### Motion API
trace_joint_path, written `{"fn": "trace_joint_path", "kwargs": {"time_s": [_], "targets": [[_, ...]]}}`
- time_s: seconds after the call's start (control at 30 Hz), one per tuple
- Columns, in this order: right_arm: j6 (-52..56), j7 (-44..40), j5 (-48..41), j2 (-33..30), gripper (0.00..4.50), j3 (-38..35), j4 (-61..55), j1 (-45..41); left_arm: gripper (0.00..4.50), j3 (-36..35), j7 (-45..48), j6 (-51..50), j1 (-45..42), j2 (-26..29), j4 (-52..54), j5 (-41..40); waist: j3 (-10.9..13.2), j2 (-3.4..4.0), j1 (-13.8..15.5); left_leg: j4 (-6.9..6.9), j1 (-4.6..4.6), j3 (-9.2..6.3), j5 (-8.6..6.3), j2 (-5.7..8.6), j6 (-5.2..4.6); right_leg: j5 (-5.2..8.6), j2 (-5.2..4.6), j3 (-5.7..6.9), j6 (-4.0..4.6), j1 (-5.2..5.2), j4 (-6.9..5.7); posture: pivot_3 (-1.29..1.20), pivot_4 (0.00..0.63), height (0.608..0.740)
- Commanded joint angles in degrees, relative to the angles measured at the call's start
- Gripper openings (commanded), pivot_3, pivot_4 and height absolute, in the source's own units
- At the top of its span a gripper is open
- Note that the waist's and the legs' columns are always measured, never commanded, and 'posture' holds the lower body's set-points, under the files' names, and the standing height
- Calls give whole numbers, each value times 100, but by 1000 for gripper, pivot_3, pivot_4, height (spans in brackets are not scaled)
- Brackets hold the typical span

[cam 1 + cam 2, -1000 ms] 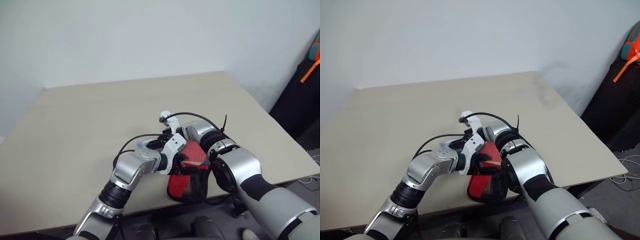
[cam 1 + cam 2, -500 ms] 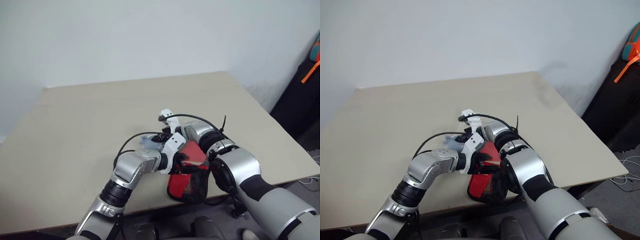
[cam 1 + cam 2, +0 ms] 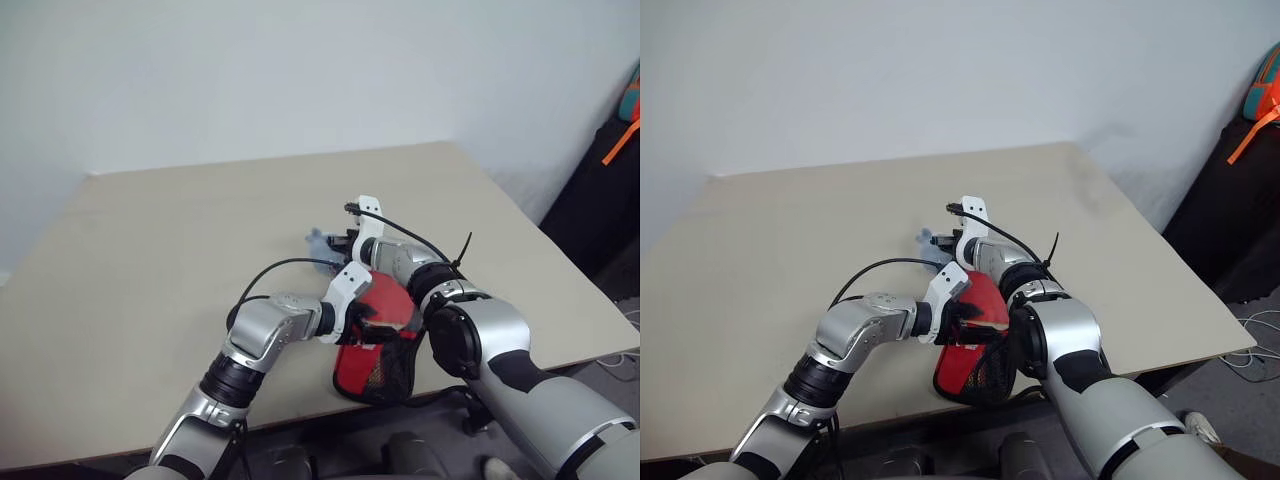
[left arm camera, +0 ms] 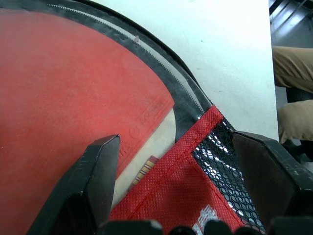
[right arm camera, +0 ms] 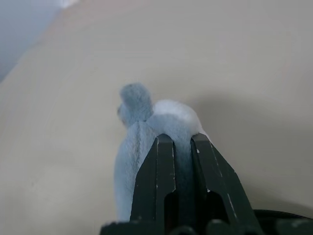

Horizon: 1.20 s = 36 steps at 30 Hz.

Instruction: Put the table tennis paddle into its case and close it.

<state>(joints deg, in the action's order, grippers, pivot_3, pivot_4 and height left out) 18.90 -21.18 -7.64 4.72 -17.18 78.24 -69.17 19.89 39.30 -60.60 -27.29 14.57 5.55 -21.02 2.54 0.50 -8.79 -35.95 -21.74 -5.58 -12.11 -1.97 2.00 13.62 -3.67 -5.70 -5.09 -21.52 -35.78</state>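
Note:
The table tennis paddle (image 3: 392,303), red face up, lies partly inside the case (image 3: 385,375), whose black mesh with red print hangs over the table's front edge. My left gripper (image 4: 175,142) stands open over the case mouth. One finger (image 4: 100,171) is over the red rubber (image 4: 58,88) and the other is by the mesh (image 4: 220,161) and the black zip edge (image 4: 188,105). My right gripper (image 5: 177,142) is farther out on the table, shut on a small pale blue fuzzy thing (image 3: 318,240).
The beige table (image 3: 180,220) has free room to the left and behind the arms. Its right edge runs close past the right arm. Beyond that edge stands a dark object with an orange strap (image 3: 620,140).
My right gripper has shut on the pale blue fuzzy thing and moved it away from the left wrist, farther out on the table. The left gripper has stayed over the case.

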Motion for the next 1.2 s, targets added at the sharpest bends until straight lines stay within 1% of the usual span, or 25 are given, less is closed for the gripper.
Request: {"fn": "trace_joint_path", "kwargs": {"time_s": [0.03,0.27,0.5,0.6,0.8,0.97,1.2], "targets": [[-418,494,-157,-136,25,-222,-199,-93,3869,60,-8,-94,-28,60,-64,-4,5,-4,2,0,0,0,0,0,0,0,0,0,0,1,0,0,0,740],[-715,979,-250,-255,25,-427,-179,-12,3869,-7,-57,-122,-12,101,-26,-28,10,-4,2,-1,-1,0,0,0,0,1,0,0,2,1,1,0,0,740],[-1011,1112,-187,-202,25,-430,-192,-91,3869,-38,-93,-148,-8,116,17,-39,22,4,2,-1,-1,0,0,0,-1,2,0,0,3,0,2,0,0,740],[-1282,1459,-298,-314,25,-612,-190,-94,3869,-61,-120,-156,5,124,45,-41,32,2,1,-1,-2,0,0,0,-1,2,0,-1,3,2,3,0,0,740],[-1591,1876,-431,-570,25,-903,-165,-106,3869,-137,-170,-207,47,135,90,-71,55,3,1,-1,-4,0,1,0,-1,2,0,-1,4,1,3,0,0,740],[-1645,2029,-371,-716,25,-918,-138,-133,3869,-172,-233,-229,74,155,128,-104,72,9,1,0,-7,0,1,0,-3,2,0,-2,4,-3,6,0,0,740],[-1545,2037,-258,-994,25,-814,-127,-42,3869,-217,-335,-250,99,138,140,-162,75,8,2,-1,-11,1,2,0,-3,2,0,-2,3,-3,9,0,0,740]]}}
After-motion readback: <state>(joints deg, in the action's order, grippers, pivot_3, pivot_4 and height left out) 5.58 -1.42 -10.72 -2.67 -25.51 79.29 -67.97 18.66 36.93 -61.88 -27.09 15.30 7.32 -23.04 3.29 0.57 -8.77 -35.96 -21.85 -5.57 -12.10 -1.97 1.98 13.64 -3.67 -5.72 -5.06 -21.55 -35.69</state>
